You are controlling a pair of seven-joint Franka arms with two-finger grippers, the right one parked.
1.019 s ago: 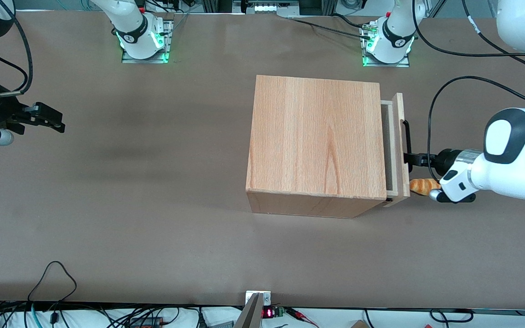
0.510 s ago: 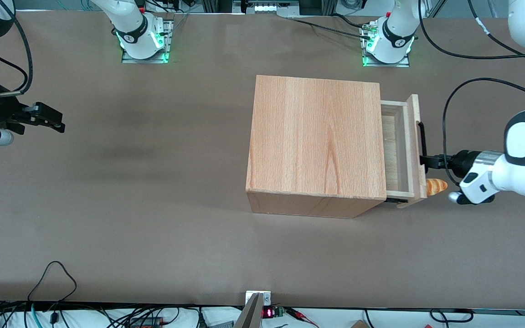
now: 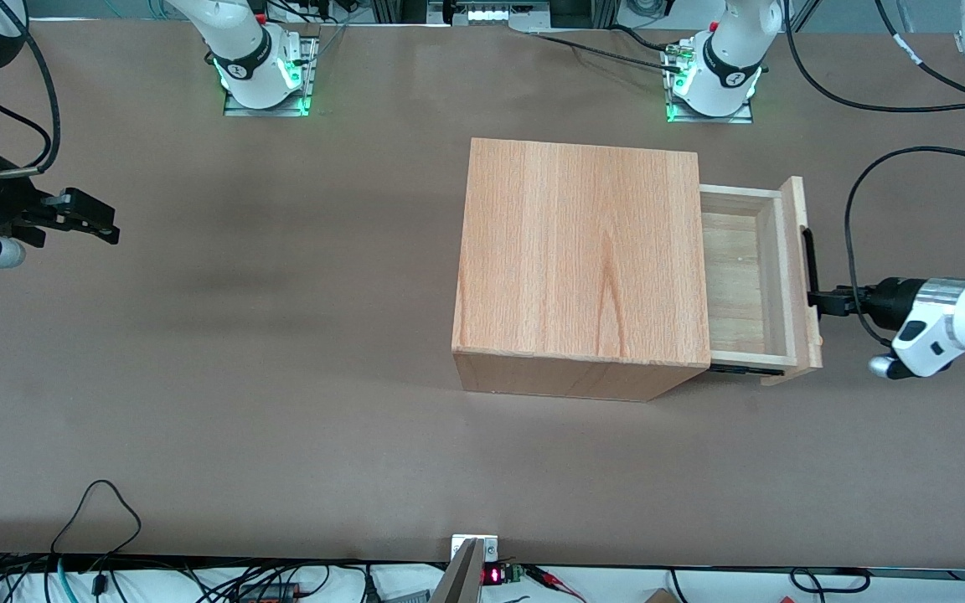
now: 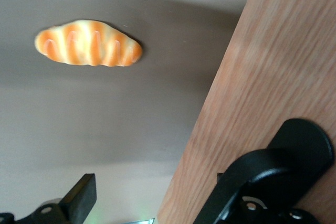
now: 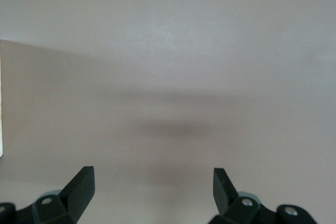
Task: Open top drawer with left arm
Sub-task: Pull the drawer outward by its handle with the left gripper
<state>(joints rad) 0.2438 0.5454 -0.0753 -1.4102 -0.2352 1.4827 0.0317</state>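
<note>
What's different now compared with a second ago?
The top drawer has slid further out of the cabinet, toward the working arm's end of the table, drawn by the gripper on its black handle. The drawer's front now hides the croissant from the front view. The cabinet stayed put.

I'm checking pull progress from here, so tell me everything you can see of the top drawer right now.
The top drawer is a shallow pale-wood tray, pulled well out of the beech-coloured cabinet toward the working arm's end of the table. Its inside looks empty. A thicker front panel carries a long black bar handle. The left arm's gripper is at that handle, and a dark runner shows under the tray's nearer edge.
</note>
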